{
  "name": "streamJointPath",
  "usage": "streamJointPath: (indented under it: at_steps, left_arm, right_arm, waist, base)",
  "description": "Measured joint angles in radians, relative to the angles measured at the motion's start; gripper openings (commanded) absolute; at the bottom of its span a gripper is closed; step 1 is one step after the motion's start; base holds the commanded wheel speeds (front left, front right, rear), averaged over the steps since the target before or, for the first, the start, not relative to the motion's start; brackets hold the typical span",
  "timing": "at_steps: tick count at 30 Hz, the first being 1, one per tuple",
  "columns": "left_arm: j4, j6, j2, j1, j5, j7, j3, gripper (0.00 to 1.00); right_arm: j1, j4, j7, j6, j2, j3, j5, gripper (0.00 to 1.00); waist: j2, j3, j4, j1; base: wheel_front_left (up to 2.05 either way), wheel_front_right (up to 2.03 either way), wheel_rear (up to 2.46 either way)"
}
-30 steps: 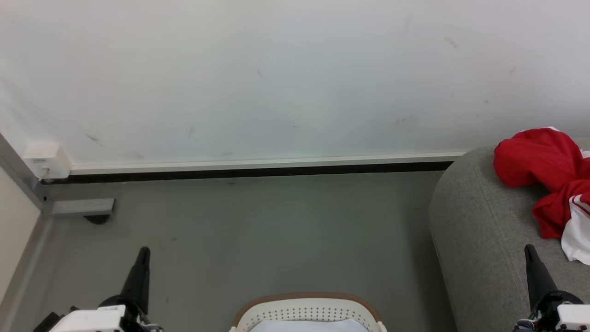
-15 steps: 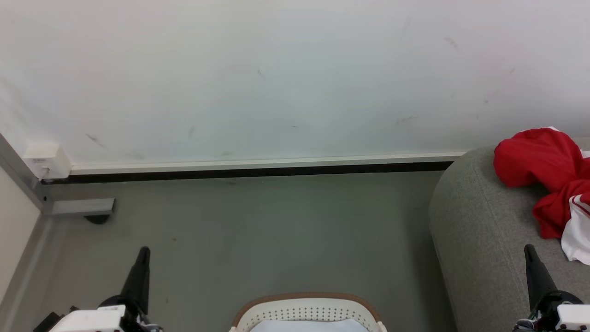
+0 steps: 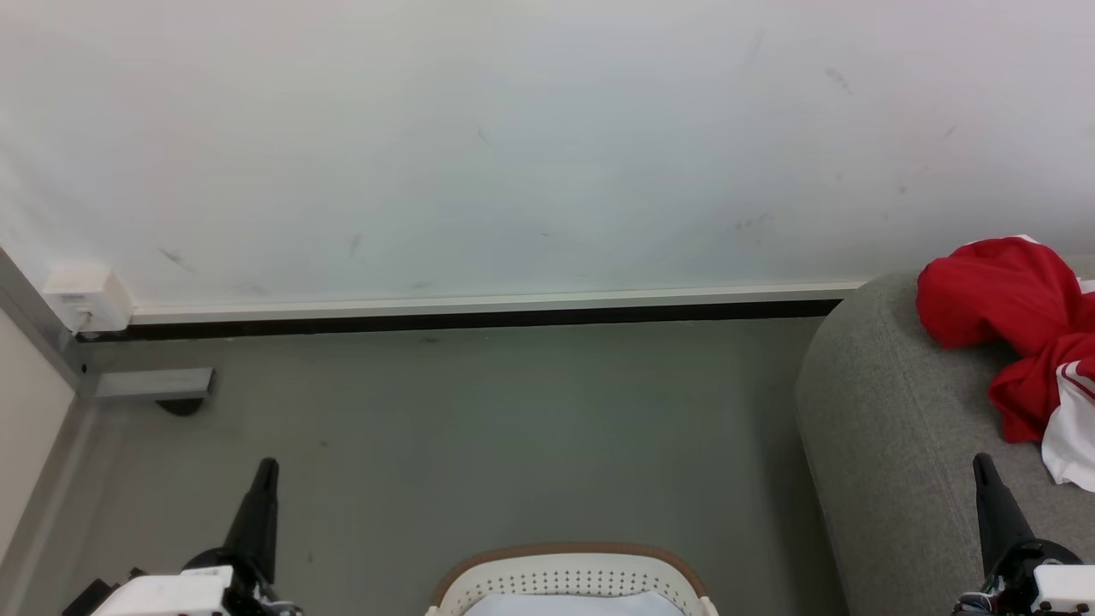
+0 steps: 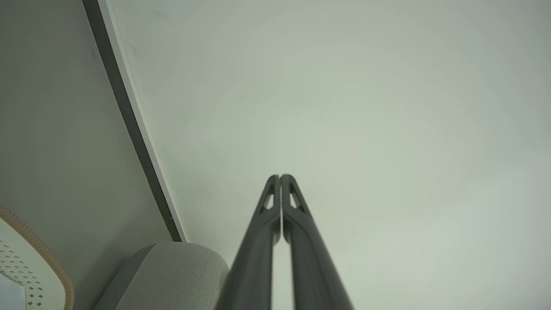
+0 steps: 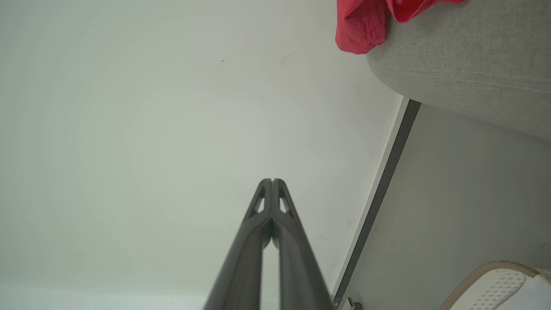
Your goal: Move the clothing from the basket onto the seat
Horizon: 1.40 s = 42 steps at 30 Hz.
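The scuffed white wall stands ahead of both my grippers, meeting the floor at a white skirting strip with a black band under it. The bare grey floor runs open from my left gripper across to the rounded edge of the large grey woven sofa seat, over which my right gripper hovers. The bright red soft clothing with white trim and thin white stripes lies bunched on that seat, ahead and a little to the right of my right fingertips, apart from them; from my right wrist a red fold shows hanging over the seat's rim. The oval white perforated plastic basket with its tan-brown rim sits low between my two grippers, with a pale white lining inside. Both pairs of my long dark fingers are pressed together, holding nothing. Ahead and left of my left gripper, a small white wall box carries a mark too small to read.
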Motion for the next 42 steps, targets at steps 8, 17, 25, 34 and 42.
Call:
streamJointPath:
  at_steps: [8, 17, 25, 34, 42]
  left_arm:
    - [0.0, 0.0, 0.0, 0.0, 0.0, 0.0, 0.0, 0.0]
    - [0.0, 0.0, 0.0, 0.0, 0.0, 0.0, 0.0, 0.0]
    - [0.0, 0.0, 0.0, 0.0, 0.0, 0.0, 0.0, 0.0]
    - [0.0, 0.0, 0.0, 0.0, 0.0, 0.0, 0.0, 0.0]
    - [0.0, 0.0, 0.0, 0.0, 0.0, 0.0, 0.0, 0.0]
  right_arm:
    - [0.0, 0.0, 0.0, 0.0, 0.0, 0.0, 0.0, 0.0]
    - [0.0, 0.0, 0.0, 0.0, 0.0, -0.001, 0.0, 0.0]
    - [0.0, 0.0, 0.0, 0.0, 0.001, -0.001, 0.0, 0.0]
    - [0.0, 0.0, 0.0, 0.0, 0.001, -0.002, 0.0, 0.0]
    - [0.0, 0.0, 0.0, 0.0, 0.001, -0.002, -0.001, 0.0]
  waist:
    - [0.0, 0.0, 0.0, 0.0]
    - [0.0, 0.0, 0.0, 0.0]
    - [0.0, 0.0, 0.0, 0.0]
    - [0.0, 0.0, 0.0, 0.0]
    - [0.0, 0.0, 0.0, 0.0]
  base:
    - [0.0, 0.0, 0.0]
    - [0.0, 0.0, 0.0]
    - [0.0, 0.0, 0.0]
    - [0.0, 0.0, 0.0]
    - [0.0, 0.0, 0.0]
